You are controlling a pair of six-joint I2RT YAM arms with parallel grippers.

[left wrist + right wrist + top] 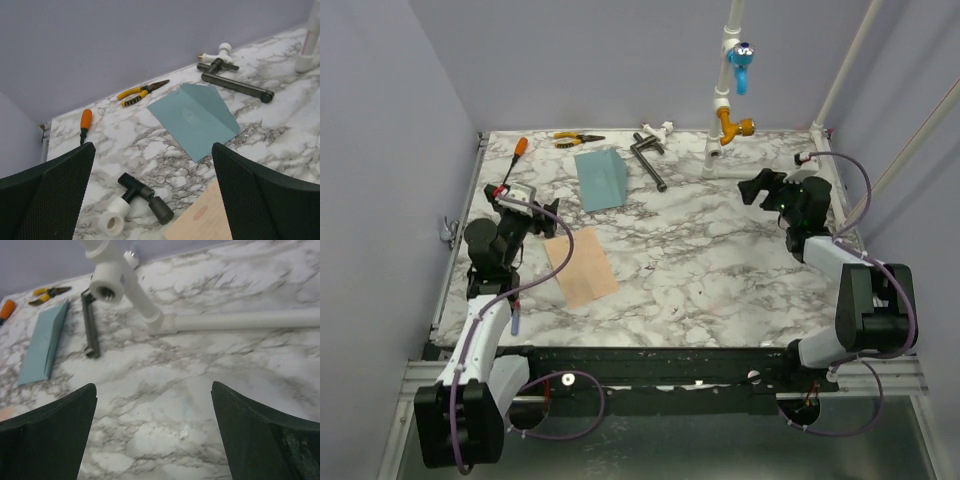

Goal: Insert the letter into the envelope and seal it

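Note:
The peach letter [581, 267] lies flat on the marble table at the left, near the front. Its corner shows in the left wrist view [202, 221]. The teal-blue envelope [600, 179] lies farther back with its flap raised; it also shows in the left wrist view [195, 119] and at the left of the right wrist view [44, 342]. My left gripper [542, 222] is open and empty, just left of the letter's far end. My right gripper [758, 185] is open and empty over bare marble at the right, far from both.
A white pipe stand with blue and orange valves [728, 90] rises at the back. A black T-wrench [648, 158], yellow pliers [576, 140] and an orange-handled screwdriver [516, 152] lie along the back. A small black-and-white T-fitting [135, 201] lies by the left gripper.

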